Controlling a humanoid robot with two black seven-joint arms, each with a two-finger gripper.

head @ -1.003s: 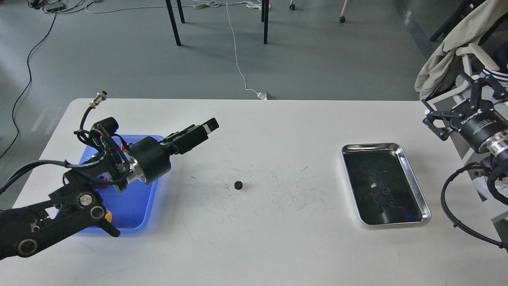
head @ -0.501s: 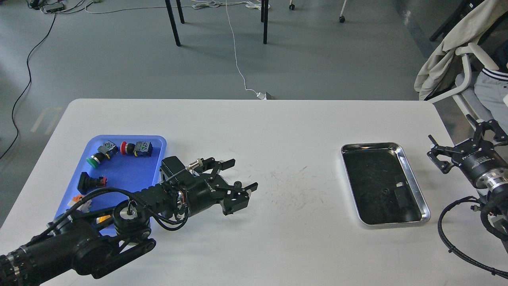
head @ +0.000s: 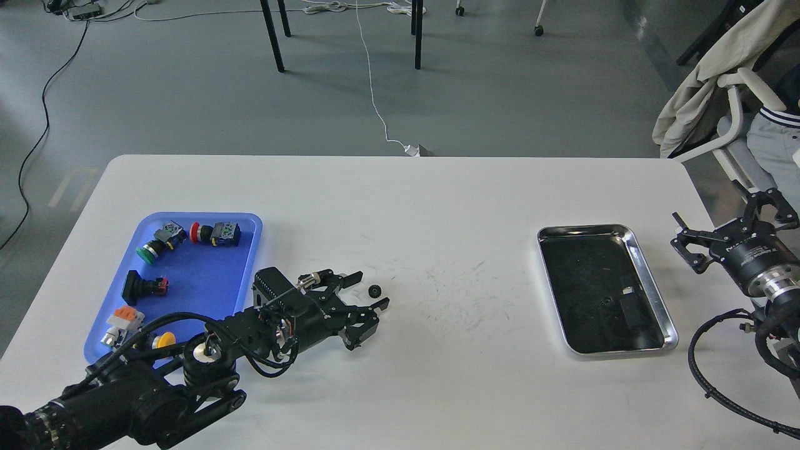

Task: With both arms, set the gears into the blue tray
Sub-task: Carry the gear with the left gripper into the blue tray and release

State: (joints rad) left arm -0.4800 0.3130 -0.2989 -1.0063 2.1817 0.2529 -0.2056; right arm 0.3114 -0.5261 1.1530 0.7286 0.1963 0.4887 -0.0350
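One gear (head: 375, 290), a tiny black toothed wheel, lies on the white table left of centre. My left gripper (head: 369, 291) lies low over the table and is open. The gear sits right at the gap between its fingertips (head: 356, 277), and I cannot tell whether it touches them. The blue tray (head: 200, 275) stands at the left, behind that gripper, holding several push-button switches with coloured caps. My right gripper (head: 719, 212) hangs open and empty past the table's right edge.
A shiny steel tray (head: 650, 275) with a dark inside sits on the table's right part; a faint small round shape lies in it. A chair with a draped cloth (head: 700, 94) stands at the far right. Table legs and cables cross the floor behind.
My left arm came down from over the blue tray to the table, bringing its open gripper to the gear, then drew back slightly left. My right gripper dropped lower beside the table.
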